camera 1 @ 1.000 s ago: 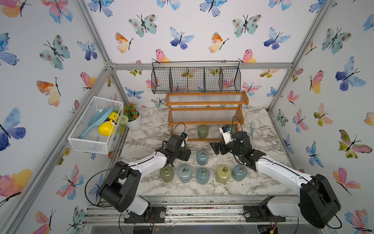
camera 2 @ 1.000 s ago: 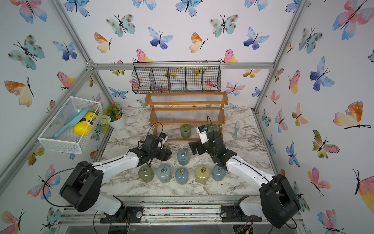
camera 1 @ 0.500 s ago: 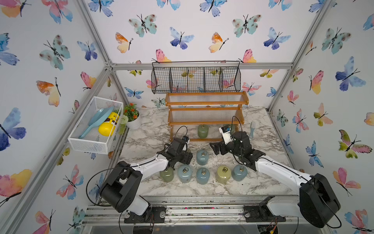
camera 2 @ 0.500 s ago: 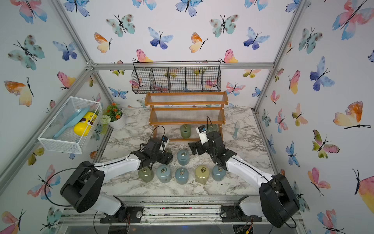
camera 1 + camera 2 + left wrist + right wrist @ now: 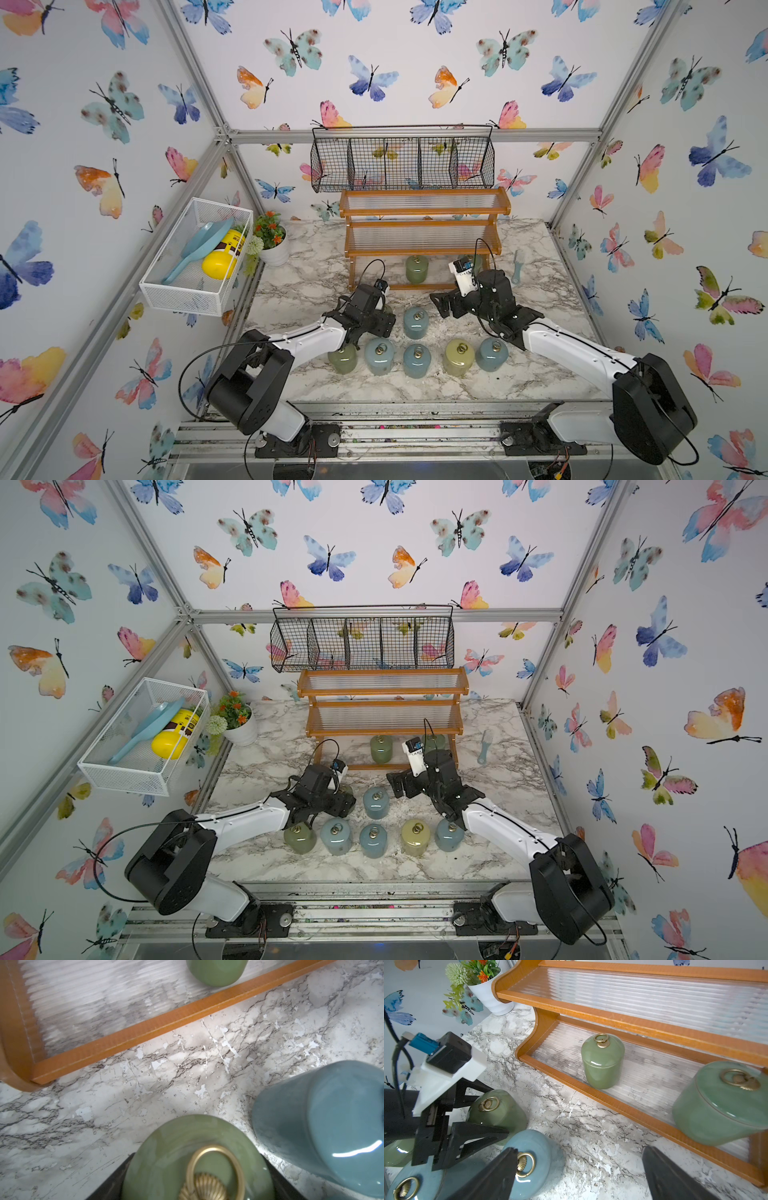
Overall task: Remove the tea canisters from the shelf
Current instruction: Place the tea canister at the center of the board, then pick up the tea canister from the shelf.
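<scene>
My left gripper (image 5: pixel 380 320) (image 5: pixel 197 1180) is shut on a green tea canister (image 5: pixel 166 1157) (image 5: pixel 498 1113), low over the marble just in front of the shelf (image 5: pixel 424 249) (image 5: pixel 384 729). Two green canisters (image 5: pixel 602 1061) (image 5: pixel 724 1105) stand on the shelf's bottom tier; both upper tiers are bare. On the table a blue canister (image 5: pixel 415 322) stands beside my left gripper. Nearer the front stands a row of green (image 5: pixel 343 357), blue (image 5: pixel 379 355), blue (image 5: pixel 417 359), yellow (image 5: pixel 458 356) and blue (image 5: pixel 491 353) canisters. My right gripper (image 5: pixel 442 305) (image 5: pixel 579 1167) hangs open and holds nothing.
A black wire basket (image 5: pixel 403 160) hangs above the shelf. A white mesh basket (image 5: pixel 195 253) on the left wall holds a yellow bottle and a blue scoop. A flower pot (image 5: pixel 274 245) stands at the back left, and a blue brush (image 5: pixel 518 266) lies right of the shelf.
My left gripper has barely moved with the green canister. The right arm has not moved.
</scene>
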You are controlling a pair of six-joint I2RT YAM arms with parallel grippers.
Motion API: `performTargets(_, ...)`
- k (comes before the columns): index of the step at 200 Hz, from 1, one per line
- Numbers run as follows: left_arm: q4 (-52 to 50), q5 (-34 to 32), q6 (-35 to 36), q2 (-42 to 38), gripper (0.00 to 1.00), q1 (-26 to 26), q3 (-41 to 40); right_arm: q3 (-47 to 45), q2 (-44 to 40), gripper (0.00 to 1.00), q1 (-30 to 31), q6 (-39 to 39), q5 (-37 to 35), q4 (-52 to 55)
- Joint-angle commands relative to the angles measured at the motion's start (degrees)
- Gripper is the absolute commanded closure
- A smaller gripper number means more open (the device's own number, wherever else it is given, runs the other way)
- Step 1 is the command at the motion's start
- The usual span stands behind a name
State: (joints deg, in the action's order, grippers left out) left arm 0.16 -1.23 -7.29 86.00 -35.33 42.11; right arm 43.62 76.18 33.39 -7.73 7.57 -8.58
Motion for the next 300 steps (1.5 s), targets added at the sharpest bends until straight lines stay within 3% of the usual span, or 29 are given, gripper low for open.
performTargets(1,2.19,-1.44,-0.79,-0.97,0.21,-0.18,-0.7,-0.9,-0.16,0.01,-0.25,-0.34,0.42,-0.76)
performTargets(106,2.13,-1.74,-0.53,-3.55,0.1,-0.46,-0.84,-1.08,-0.68,0.01,-0.21,-0.23,-0.04,-0.39)
performTargets(175,-1.2,-5.43,-1.47,-10.38,0.06,-0.53,2.12,-0.17,-0.56,0.0,-0.2,0.47,1.66,-0.4)
performTargets(300,-1.68,-12.37,-6.82,-26.01,0.01,0.0,-5.45,9.31,18.44,0.0,-0.25,-0.03,-2.91,-13.42)
